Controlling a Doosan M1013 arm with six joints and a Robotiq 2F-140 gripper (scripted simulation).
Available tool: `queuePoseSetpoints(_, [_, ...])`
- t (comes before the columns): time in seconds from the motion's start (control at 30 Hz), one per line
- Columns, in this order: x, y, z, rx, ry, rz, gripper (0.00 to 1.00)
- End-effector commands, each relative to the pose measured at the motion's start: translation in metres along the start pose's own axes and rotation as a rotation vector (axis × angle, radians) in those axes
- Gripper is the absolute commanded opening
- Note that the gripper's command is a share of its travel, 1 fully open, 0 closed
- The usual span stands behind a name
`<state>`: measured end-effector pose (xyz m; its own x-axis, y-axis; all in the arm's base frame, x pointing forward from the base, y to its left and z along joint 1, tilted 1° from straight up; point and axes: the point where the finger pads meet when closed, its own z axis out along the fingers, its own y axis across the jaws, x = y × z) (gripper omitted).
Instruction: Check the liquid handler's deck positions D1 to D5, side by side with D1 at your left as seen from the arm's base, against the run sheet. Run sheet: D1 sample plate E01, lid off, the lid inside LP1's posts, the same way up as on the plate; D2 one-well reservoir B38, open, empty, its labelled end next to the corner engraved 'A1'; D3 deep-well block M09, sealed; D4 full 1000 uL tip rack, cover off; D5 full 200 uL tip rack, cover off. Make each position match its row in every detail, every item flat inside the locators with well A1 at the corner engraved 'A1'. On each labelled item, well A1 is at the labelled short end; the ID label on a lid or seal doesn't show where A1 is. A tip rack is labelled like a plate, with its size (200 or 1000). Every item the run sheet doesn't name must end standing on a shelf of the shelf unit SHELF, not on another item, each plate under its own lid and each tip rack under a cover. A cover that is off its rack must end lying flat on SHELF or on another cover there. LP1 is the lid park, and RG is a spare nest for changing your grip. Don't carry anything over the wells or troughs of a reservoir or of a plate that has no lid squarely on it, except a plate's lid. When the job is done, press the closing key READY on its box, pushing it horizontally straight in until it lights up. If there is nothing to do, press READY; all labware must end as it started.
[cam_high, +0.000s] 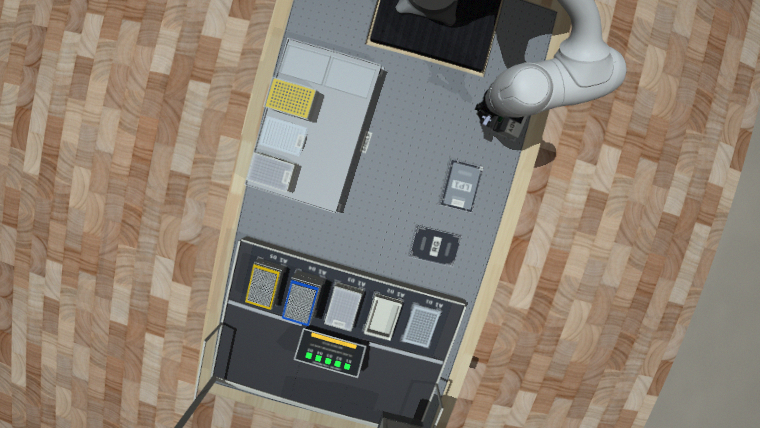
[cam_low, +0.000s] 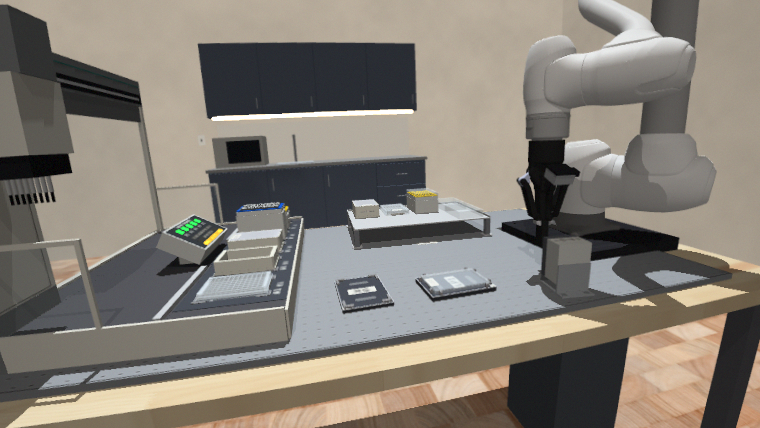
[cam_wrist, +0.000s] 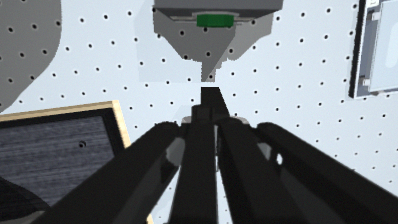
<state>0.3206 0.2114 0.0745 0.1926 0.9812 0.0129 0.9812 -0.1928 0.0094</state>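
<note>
My gripper (cam_low: 542, 227) is shut and empty. It points down beside the grey READY box (cam_low: 566, 263) near the table's right edge. In the wrist view the closed fingertips (cam_wrist: 211, 95) sit a short way in front of the box's green key (cam_wrist: 215, 20), not touching it. On the deck, from the overhead view, stand a yellow-framed tip rack (cam_high: 262, 287), a blue-framed tip rack (cam_high: 301, 303), a sealed deep-well block (cam_high: 343, 307), an open reservoir (cam_high: 383, 316) and an unlidded plate (cam_high: 421, 325). A clear lid lies in the lid park LP1 (cam_high: 460, 185).
The shelf unit (cam_high: 313, 138) holds a yellow tip rack (cam_high: 291, 98), a low plate, a taller deep-well block and flat clear covers (cam_high: 327, 71). The spare nest RG (cam_high: 440, 248) is empty. The arm's black base plate (cam_wrist: 55, 145) lies close to the gripper's left.
</note>
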Motion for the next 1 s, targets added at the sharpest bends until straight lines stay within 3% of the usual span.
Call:
queuePoseSetpoints(0.0, [-0.001,0.0,0.009,-0.002,-0.005,0.0,0.1])
queuePoseSetpoints(0.43, [0.0,0.001,0.011,-0.002,-0.001,0.0,0.1])
queuePoseSetpoints(0.97, [0.026,0.003,0.011,-0.006,-0.001,-0.002,0.1])
